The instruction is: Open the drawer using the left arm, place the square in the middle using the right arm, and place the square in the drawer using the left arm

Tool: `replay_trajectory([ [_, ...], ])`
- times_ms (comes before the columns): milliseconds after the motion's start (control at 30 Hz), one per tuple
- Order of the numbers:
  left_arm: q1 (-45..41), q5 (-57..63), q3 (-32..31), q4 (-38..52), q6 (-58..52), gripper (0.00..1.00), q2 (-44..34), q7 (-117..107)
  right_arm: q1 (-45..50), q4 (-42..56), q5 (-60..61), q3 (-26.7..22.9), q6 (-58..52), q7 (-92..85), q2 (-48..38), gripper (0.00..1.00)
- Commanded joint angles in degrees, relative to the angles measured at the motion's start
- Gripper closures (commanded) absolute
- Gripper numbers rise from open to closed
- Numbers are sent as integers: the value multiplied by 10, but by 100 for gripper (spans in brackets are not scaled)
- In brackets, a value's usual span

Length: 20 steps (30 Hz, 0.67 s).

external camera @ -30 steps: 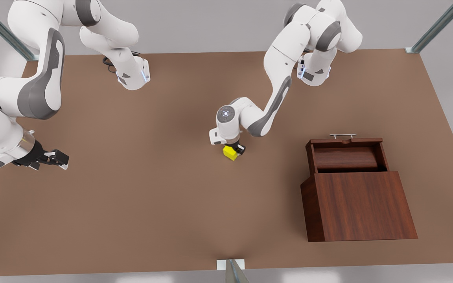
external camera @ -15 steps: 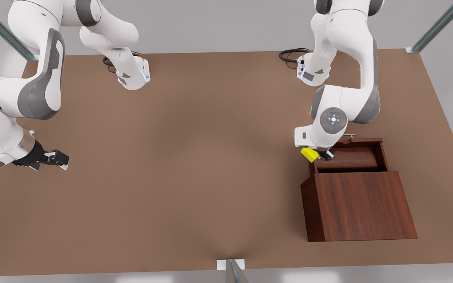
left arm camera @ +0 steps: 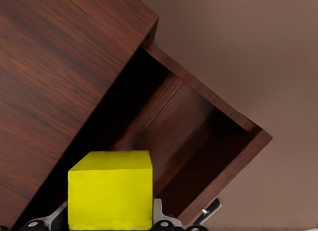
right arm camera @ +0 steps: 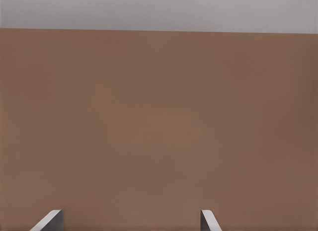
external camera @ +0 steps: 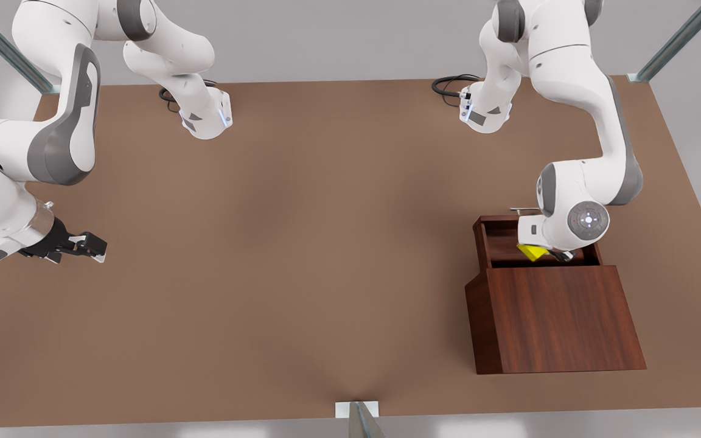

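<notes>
At the front view's right, the left gripper (external camera: pixel 546 254) pinches the square (external camera: pixel 531 251) above the open drawer (external camera: pixel 496 243) (step 3 of 3, by the look of it). Next it must lower and let go. The right gripper (external camera: pixel 80 244) waits at far left, fingers spread.

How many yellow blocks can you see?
1. The yellow block is held in the left pincer over the open drawer, on the front view's right. The right pincer waits open at the front view's left, holding nothing.
</notes>
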Motion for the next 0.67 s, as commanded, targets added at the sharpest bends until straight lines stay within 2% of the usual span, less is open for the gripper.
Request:
replay_trajectory([
  [0, 0, -7, 0, -2, 0, 0, 0, 0, 0, 0, 0, 0, 0, 0, 0, 0],
  [100, -1, -9, 7, 0, -1, 0, -6, -19, 0, 0, 0, 0, 0, 0, 0, 0],
  [167, -4, -9, 6, 7, -21, 0, -48, -168, 0, 0, 0, 0, 0, 0, 0, 0],
  [233, -8, -8, -1, 85, -92, 0, -62, -343, 0, 0, 0, 0, 0, 0, 0, 0],
  [267, 1, -7, -35, 117, -95, 0, -75, -410, 0, 0, 0, 0, 0, 0, 0, 0],
  [300, 57, 0, -110, 155, -98, 0, -77, -473, 0, 0, -1, 0, 0, 0, 0, 0],
  [367, 219, 84, -309, 180, -110, 0, -114, -513, 0, 0, -1, 0, 0, 0, -1, 0],
  [433, 359, 126, -472, 180, -102, 0, -129, -557, 0, 0, -1, 0, -4, 0, -2, 0],
  [500, 395, 126, -504, 174, -70, 0, -135, -557, 0, 0, -1, 0, -4, 0, -2, 0],
  [633, 411, 126, -515, 171, -66, 0, -134, -556, -1, 0, -1, -1, -2, 0, -2, 0],
])
